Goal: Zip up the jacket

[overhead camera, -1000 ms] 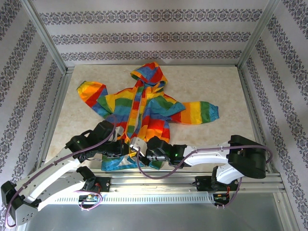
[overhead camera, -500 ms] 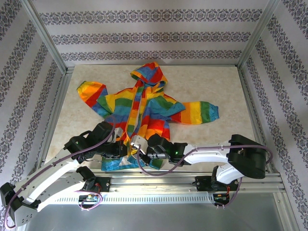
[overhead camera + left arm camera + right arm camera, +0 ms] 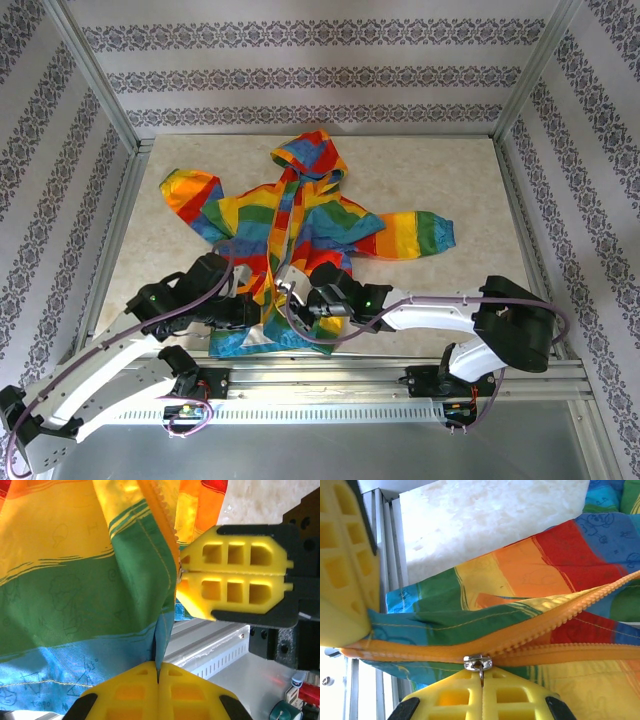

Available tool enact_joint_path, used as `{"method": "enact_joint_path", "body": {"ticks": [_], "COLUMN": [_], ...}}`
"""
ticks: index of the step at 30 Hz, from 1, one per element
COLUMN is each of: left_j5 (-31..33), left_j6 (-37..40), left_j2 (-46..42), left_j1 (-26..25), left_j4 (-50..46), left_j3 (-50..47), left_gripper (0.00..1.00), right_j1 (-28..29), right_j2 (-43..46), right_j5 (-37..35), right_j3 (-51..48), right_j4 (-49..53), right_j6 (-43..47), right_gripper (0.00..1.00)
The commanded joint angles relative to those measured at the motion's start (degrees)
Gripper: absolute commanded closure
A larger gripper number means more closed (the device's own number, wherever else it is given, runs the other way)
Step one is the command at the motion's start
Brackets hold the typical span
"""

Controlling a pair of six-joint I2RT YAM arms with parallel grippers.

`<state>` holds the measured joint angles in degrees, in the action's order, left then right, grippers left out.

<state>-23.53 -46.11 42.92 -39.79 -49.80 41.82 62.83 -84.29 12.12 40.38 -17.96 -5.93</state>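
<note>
1. Jacket (image 3: 300, 225) position: you will find it spread front-up on the counter (image 3: 440, 170). The hood points to the far wall, a sleeve lies out to each side, and the hem sits at the near edge by the arm bases.
2. Left gripper (image 3: 252, 312): it is clamped on the blue bottom hem of the jacket, just beside the lower end of the zipper (image 3: 560, 630). In the left wrist view, its yellow fingers (image 3: 125, 695) meet with the fabric edge pinched between them.
3. Right gripper (image 3: 297, 293): it is closed on the metal zipper pull (image 3: 479, 664). In the right wrist view, the tab runs down between the fingers (image 3: 520, 695).
4. Zipper state: you can see the orange teeth joined on the hem side of the pull. Toward the hood, the two rows run apart.
5. Gripper spacing: the two grippers sit near each other low on the jacket front.
</note>
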Motion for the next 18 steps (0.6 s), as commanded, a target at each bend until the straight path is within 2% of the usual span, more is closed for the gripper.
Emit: {"method": "enact_joint_path", "body": {"ticks": [1, 10, 18], "left_j5": [0.07, 3.56, 12.19], "left_j6": [1.05, 2.21, 5.77], "left_j2": [-1.62, -2.60, -0.19], "left_j1": [-0.55, -0.55, -0.42], "left_j4": [-7.03, -10.05, -17.17], "left_j3": [2.06, 4.57, 10.95], "left_gripper": [1.00, 1.00, 1.00], "right_j1": [-2.54, -8.62, -14.86], "right_j2": [-1.64, -4.83, -7.57], "right_j5": [-2.35, -1.84, -1.75], "right_j3": [2.63, 8.10, 14.26], "right_j4": [2.41, 5.20, 8.14], "right_j6": [-1.05, 0.30, 1.87], "right_gripper": [1.00, 1.00, 1.00]}}
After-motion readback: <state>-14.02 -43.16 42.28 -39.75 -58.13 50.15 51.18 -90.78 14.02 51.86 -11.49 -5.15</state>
